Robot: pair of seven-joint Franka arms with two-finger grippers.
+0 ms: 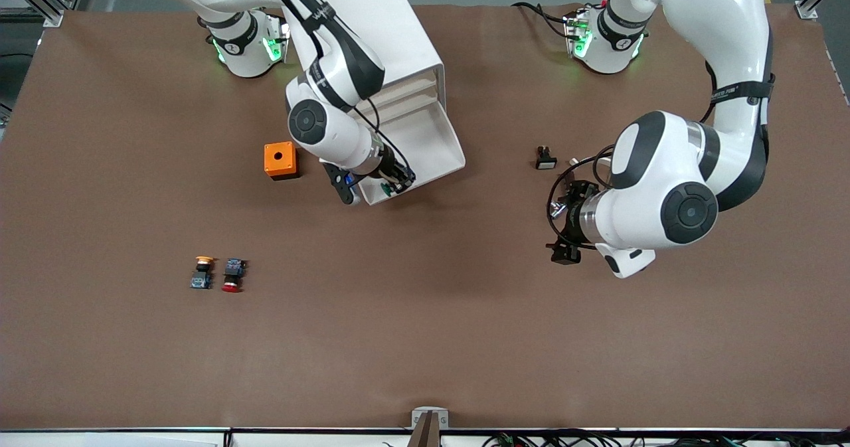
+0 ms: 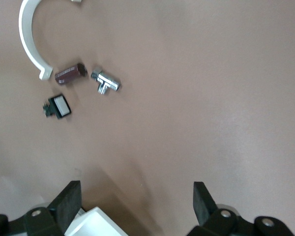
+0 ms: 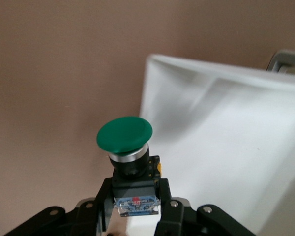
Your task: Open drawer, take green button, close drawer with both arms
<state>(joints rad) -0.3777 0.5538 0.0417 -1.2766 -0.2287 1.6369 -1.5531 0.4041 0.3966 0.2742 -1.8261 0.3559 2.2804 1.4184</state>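
Green button grabbed, drawer open.

The big white cabinet (image 1: 372, 35) stands at about twelve o'clock on the table, and its pulled-out drawer (image 1: 431, 141) points toward five o'clock. The right arm reaches down from the top, and the right gripper (image 1: 393, 182) is over the drawer's front corner, at about seven o'clock from the middle of the tray. Its two fingers are squeezed tight on the button (image 3: 125, 142), holding the black body, with the green cap sticking out past the fingertips over the drawer's rim. I think the button must come up and out before the drawer is pushed shut toward eleven o'clock. The left gripper (image 2: 137, 201) waits at three o'clock with fingers wide apart, holding nothing. The right arm is much nearer the drawer.
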